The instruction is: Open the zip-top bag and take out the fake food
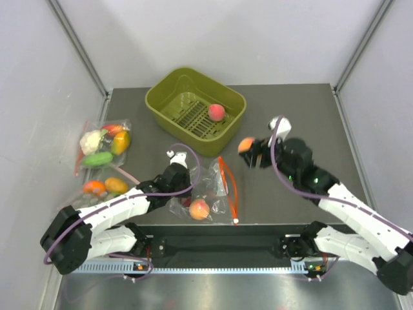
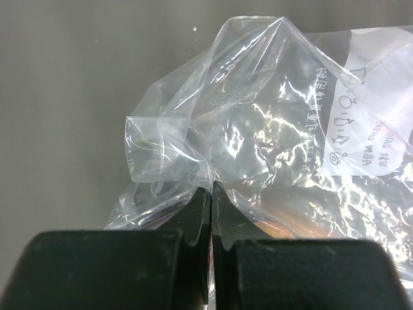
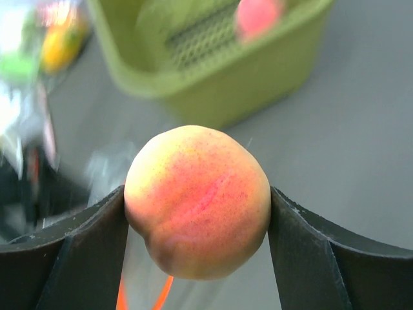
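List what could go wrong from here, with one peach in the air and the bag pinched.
The right gripper clamps the round held peach only at its sides, short of the green basket. It could slip out and roll across the table. The left gripper pinches just a thin fold of the zip-top bag, and the slick plastic might pull free with the last peach inside.

Far peach (image 3: 258,16), green basket (image 3: 258,84) and bagged vegetables (image 3: 59,44) out of focus.

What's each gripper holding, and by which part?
Left gripper pinches a bunched fold of the clear bag. Right gripper clamps a peach across its middle, one finger on each side.
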